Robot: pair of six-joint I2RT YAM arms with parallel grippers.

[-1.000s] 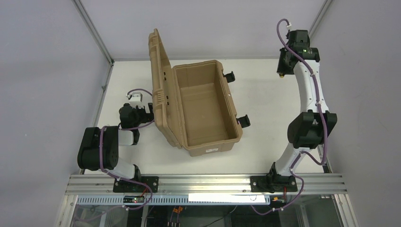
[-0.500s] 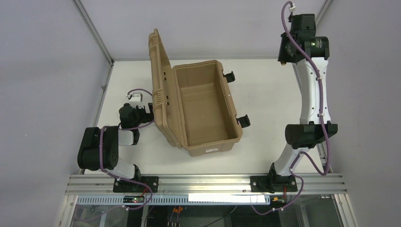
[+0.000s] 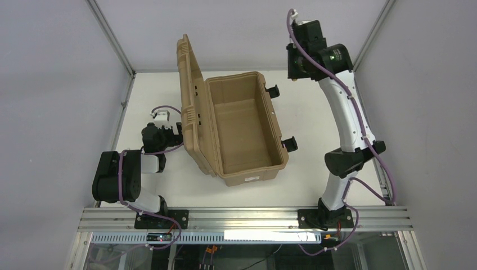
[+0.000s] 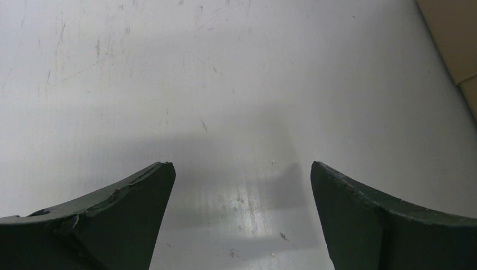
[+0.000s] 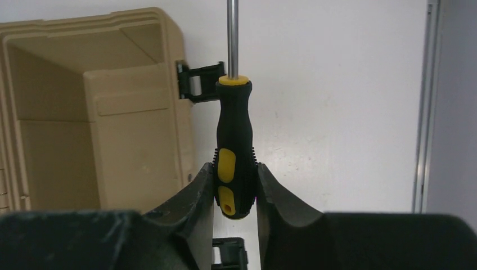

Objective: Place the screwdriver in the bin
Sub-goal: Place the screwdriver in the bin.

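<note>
Tan bin point(image 3: 236, 175) stands lid-up; right jaws clamp the screwdriver point(image 5: 234, 140) just outside it; left jaws gape.

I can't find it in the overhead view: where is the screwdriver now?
Right wrist view: the screwdriver is clamped in the right gripper, over the table right of the bin.

The tip of the screwdriver point(image 5: 233, 112) is cropped.

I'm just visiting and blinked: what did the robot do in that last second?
The right arm swung leftward from the far right corner toward the open box, the right gripper clamped on the screwdriver. Nothing was picked up or released. The left arm and the box stayed put.
</note>
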